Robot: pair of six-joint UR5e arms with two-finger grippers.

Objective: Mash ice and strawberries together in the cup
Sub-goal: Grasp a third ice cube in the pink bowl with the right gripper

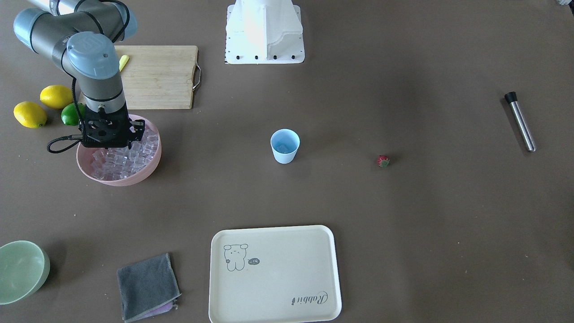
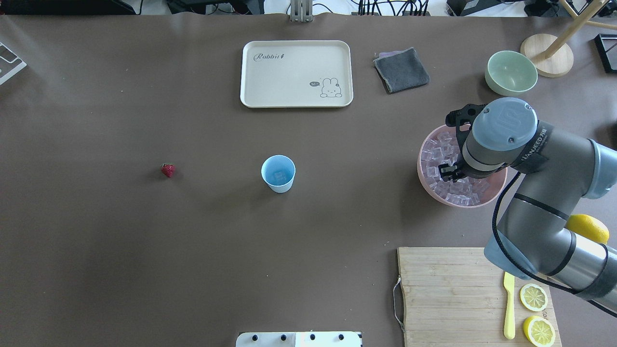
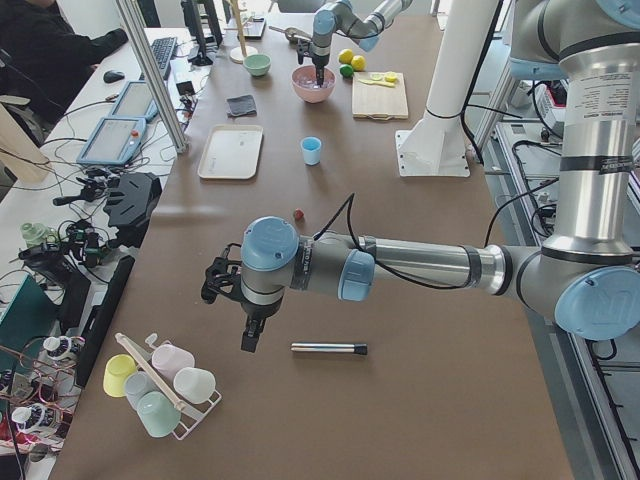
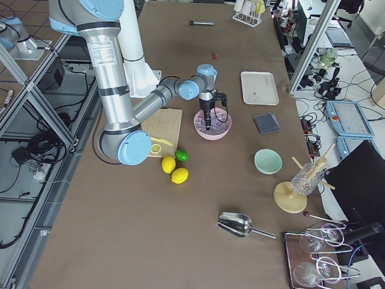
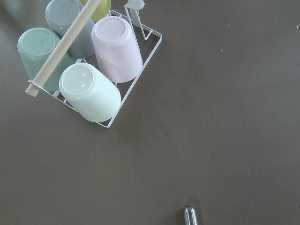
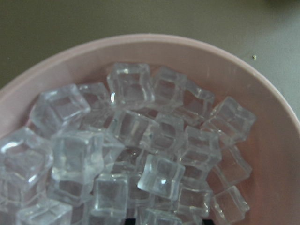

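Note:
The pale blue cup point(image 1: 284, 146) stands upright mid-table, also in the overhead view point(image 2: 278, 173), with what looks like a clear cube inside. The strawberry point(image 1: 383, 161) lies on the table apart from it, also in the overhead view point(image 2: 167, 170). Many ice cubes point(image 6: 131, 140) fill the pink bowl point(image 1: 134, 179). My right gripper point(image 1: 114, 144) points down into this ice point(image 2: 441, 152); it is about half open, but I cannot tell whether it is moving. My left gripper point(image 3: 248, 340) hangs over the table's far left end, near a steel rod point(image 3: 330, 348); it is wide open.
A cutting board point(image 2: 448, 289) with a yellow knife and lemon halves, whole lemons point(image 1: 42, 105) and a lime sit near the pink bowl. A cream tray point(image 1: 273, 273), grey cloth point(image 1: 147, 286) and green bowl point(image 1: 20, 269) lie at the operators' side. A rack of cups point(image 5: 89, 61) is below the left wrist.

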